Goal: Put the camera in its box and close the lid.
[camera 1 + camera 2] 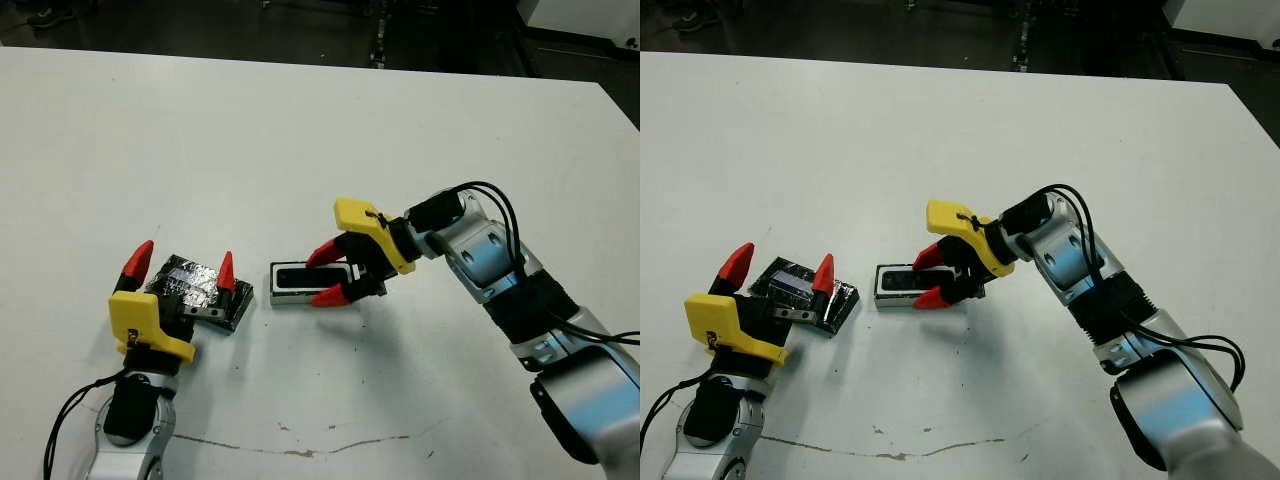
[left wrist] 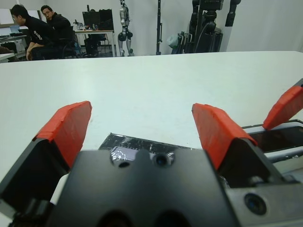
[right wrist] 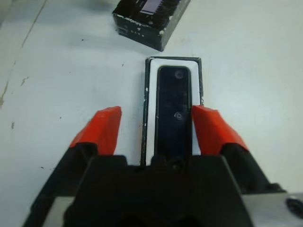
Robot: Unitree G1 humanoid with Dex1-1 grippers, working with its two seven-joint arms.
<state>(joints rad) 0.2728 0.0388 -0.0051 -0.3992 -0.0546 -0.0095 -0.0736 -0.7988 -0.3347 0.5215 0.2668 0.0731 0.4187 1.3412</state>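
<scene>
Both arms' fingers are spread: right fingers (image 1: pixel 333 273) straddle the box (image 1: pixel 310 283) holding the camera (image 3: pixel 173 111), left fingers (image 1: pixel 180 270) flank the lid (image 1: pixel 200 290).

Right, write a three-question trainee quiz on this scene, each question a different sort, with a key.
1. True or false: the camera lies inside the box.
2. Multiple choice: where is the lid?
A. closed on the box
B. flat on the table, between the open fingers of the left gripper
C. held in the air by the right gripper
3. Fill in: the right gripper's open fingers sit on either side of the ____.

Key
1. True; its dark face fills the white interior.
2. B; the lid rests beside the box, on the left gripper's side.
3. box
</scene>
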